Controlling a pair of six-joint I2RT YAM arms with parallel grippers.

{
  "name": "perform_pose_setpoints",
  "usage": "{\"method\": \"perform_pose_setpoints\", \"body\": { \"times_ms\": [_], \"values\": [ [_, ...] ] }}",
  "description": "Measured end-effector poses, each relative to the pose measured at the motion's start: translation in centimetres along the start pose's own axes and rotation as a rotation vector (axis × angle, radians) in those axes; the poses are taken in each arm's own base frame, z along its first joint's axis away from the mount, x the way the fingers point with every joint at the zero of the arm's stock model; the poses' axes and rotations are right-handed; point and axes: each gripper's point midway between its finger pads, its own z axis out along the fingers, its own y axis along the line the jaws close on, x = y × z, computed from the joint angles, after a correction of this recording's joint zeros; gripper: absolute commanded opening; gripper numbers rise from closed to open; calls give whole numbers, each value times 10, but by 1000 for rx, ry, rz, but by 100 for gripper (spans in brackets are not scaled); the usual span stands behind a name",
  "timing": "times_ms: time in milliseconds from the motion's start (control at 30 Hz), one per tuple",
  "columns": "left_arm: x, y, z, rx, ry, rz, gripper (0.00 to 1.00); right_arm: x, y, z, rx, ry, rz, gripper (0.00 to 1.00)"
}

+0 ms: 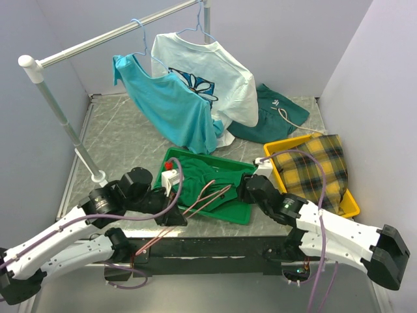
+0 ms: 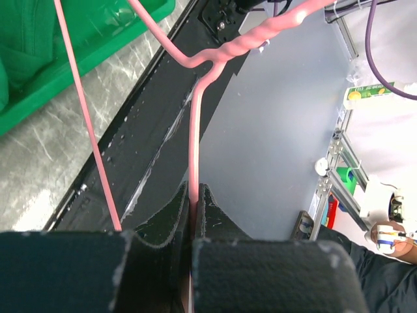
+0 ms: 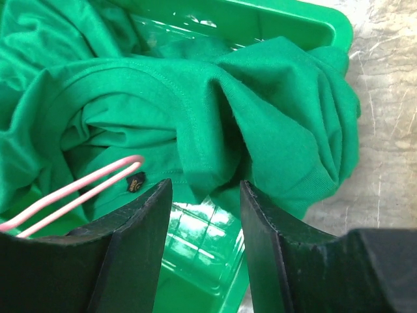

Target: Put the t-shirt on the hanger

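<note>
The bright green t-shirt (image 1: 207, 177) lies crumpled in a green tray (image 1: 195, 155) at the table's middle front. In the right wrist view the t-shirt (image 3: 195, 98) shows its collar and a folded edge. My left gripper (image 1: 177, 218) is shut on the thin pink hanger (image 1: 210, 195), whose far end reaches over the shirt. In the left wrist view my left gripper (image 2: 194, 190) pinches the hanger (image 2: 193, 130) wire below its twisted neck. My right gripper (image 1: 245, 189) is open at the tray's right end. In its own view, the right gripper (image 3: 205, 190) straddles a shirt fold, with the hanger (image 3: 78, 187) tip to its left.
A rail (image 1: 117, 32) at the back carries a turquoise shirt (image 1: 169, 104) and a white printed shirt (image 1: 208, 75) on light-blue hangers. A dark teal garment (image 1: 277, 114) lies behind a yellow tray (image 1: 287, 143) holding plaid cloth (image 1: 316, 166). The rail's white post (image 1: 62, 111) stands left.
</note>
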Motion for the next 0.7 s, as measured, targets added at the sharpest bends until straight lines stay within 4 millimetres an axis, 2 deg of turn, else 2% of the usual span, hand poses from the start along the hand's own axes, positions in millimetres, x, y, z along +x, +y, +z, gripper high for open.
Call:
{"method": "perform_pose_setpoints", "body": {
  "times_ms": [233, 333, 367, 467, 700],
  "values": [
    [-4, 5, 11, 1, -1, 1, 1, 3, 0, 7, 18, 8, -13, 54],
    [-3, 9, 16, -4, 7, -4, 1, 1, 0, 8, 18, 0, -14, 34],
    [-2, 10, 17, -5, 9, -6, 1, 1, 1, 8, 17, -3, -14, 18],
    [-5, 10, 19, -2, 3, -1, 1, -1, 2, 10, 20, -5, -19, 1],
    [-13, 10, 25, 7, -11, 13, 1, -24, 17, 6, -7, -48, 5, 0]
  ]
}}
